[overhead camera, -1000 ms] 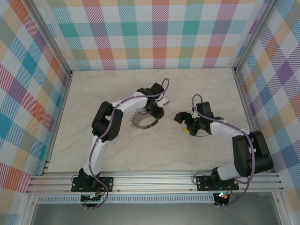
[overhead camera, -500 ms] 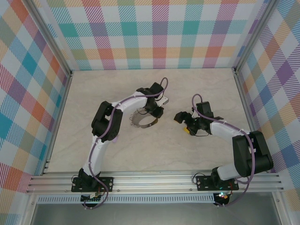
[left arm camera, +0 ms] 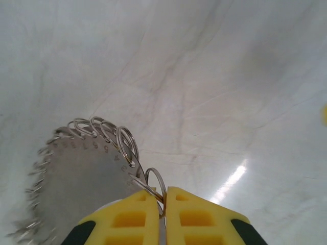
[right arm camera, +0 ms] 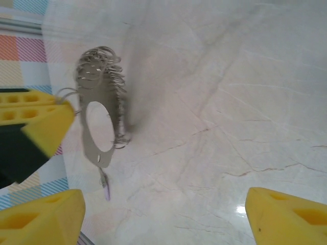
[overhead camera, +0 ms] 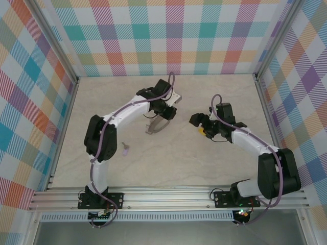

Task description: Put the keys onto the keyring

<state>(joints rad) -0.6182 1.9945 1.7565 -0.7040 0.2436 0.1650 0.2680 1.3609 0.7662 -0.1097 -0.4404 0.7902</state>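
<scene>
Grasp-keyring step. Left fingers pinch shut on one loop of keyring, which hangs off them. Right fingers wide open, empty. Key lies on desk, well apart. Next, probably: right picks key.

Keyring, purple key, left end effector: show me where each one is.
keyring (left arm camera: 76,176): left wrist view, on its flat metal plate.
key (overhead camera: 125,148): top external view, on its purple head.
left end effector (left arm camera: 164,197): left wrist view, between its yellow fingertips, shut on a ring.
</scene>
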